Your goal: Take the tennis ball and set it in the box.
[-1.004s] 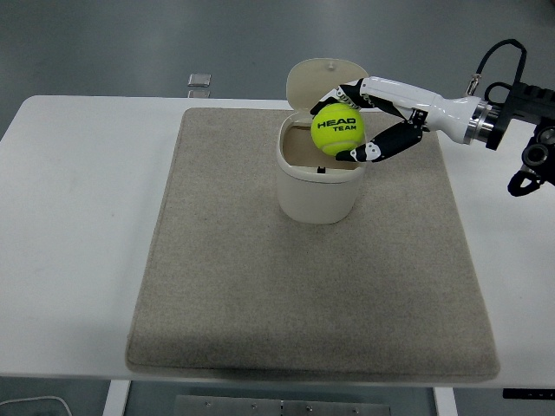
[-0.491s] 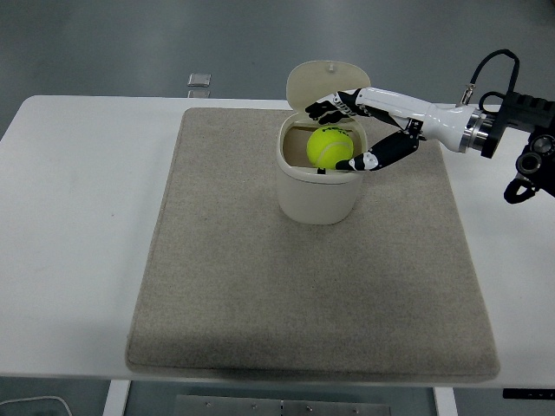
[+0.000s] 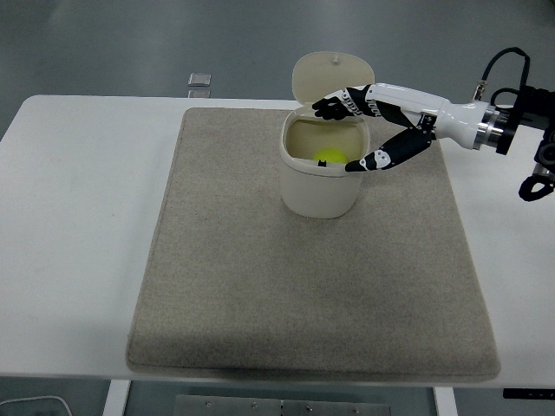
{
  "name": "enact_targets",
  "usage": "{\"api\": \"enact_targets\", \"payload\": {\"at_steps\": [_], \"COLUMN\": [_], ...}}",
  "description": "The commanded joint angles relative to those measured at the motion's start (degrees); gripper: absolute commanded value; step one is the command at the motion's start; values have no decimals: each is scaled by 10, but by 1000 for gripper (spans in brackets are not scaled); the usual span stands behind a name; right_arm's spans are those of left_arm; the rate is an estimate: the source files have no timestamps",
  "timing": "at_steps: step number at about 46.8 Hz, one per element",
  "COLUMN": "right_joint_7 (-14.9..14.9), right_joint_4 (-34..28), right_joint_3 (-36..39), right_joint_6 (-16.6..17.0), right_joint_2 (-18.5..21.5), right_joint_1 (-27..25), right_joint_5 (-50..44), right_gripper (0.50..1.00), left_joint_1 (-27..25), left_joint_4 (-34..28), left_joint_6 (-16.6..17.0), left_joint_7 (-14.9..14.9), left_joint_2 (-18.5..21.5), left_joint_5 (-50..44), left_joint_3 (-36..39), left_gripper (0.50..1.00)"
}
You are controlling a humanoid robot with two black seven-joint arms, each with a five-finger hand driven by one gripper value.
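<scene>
A yellow-green tennis ball lies low inside the cream box, only its top showing over the rim. The box stands at the back middle of the grey mat with its lid swung up behind it. My right hand hovers over the box's right side, fingers spread and empty, thumb tip near the rim. The left arm is out of view.
A small grey square object sits beyond the white table's back edge, behind the mat's far left corner. The right arm's wrist and cable reach in from the right edge.
One second ago the hand held the ball above the box. It let go, the ball dropped down into the box, and the hand shifted slightly right with fingers open.
</scene>
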Motion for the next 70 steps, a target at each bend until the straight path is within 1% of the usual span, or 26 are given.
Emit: {"api": "enact_targets", "payload": {"at_steps": [1, 4, 8, 11, 15, 19, 23, 30, 34, 38, 44, 47, 54, 56, 61, 66, 70], "right_joint_7": [-1, -1, -1, -2, -16, -27, -43, -92, -115, -131, -142, -149, -186, -191, -190, -183, -183], "right_joint_4": [1, 2, 1, 0, -4, -16, -38, -73, -89, -100, -103, -104, -118, -122, -123, -123, -123], "right_joint_3": [0, -1, -1, 0, 0, 0, -1, -1, -1, -1, -1, -1, 0, 0, 0, 8, 26], "right_joint_6": [24, 37, 50, 48, 45, 42, 34, 7, -7, -21, -45, -54, -67, -69, -70, -69, -69], "right_joint_2": [-20, -36, -54, -63, -74, -74, -70, -63, -53, -37, -30, -16, 3, 6, 6, 8, 10], "right_joint_1": [-2, -3, -18, -29, -47, -63, -70, -78, -80, -81, -91, -97, -105, -105, -106, -108, -116], "right_joint_5": [45, 78, 111, 130, 156, 194, 240, 339, 395, 433, 478, 510, 584, 601, 630, 632, 632], "right_gripper": [893, 893, 891, 891, 891, 891, 889, 889, 889, 889, 889, 889, 889, 889, 889, 893, 895], "left_joint_1": [0, 0, 0, 0, 0, 0, 0, 0, 0, 0, 0, 0, 0, 0, 0, 0, 0], "left_joint_4": [1, 1, 1, 1, 1, 0, 0, 0, 1, 0, 0, 0, 0, 1, 1, 1, 1], "left_joint_6": [-1, -1, 0, 0, -1, 0, 0, 0, -1, 0, -1, 0, -1, -1, 0, -1, -1], "left_joint_7": [0, 0, 0, 1, 0, 1, 1, 1, 0, 1, 0, 0, 0, 0, 1, 0, 0], "left_joint_2": [0, 0, 0, 0, 0, 0, 0, 0, 0, 0, 0, 0, 0, 0, 0, 0, 0], "left_joint_5": [0, 0, 0, 0, 0, 0, 0, 0, 0, 0, 0, 0, 0, 0, 0, 0, 0], "left_joint_3": [0, -1, -1, 0, -1, -1, -1, 0, -1, 0, 0, 0, 0, -1, 0, -1, 0], "left_gripper": [992, 992, 992, 992, 992, 992, 992, 992, 992, 992, 992, 992, 992, 992, 992, 992, 992]}}
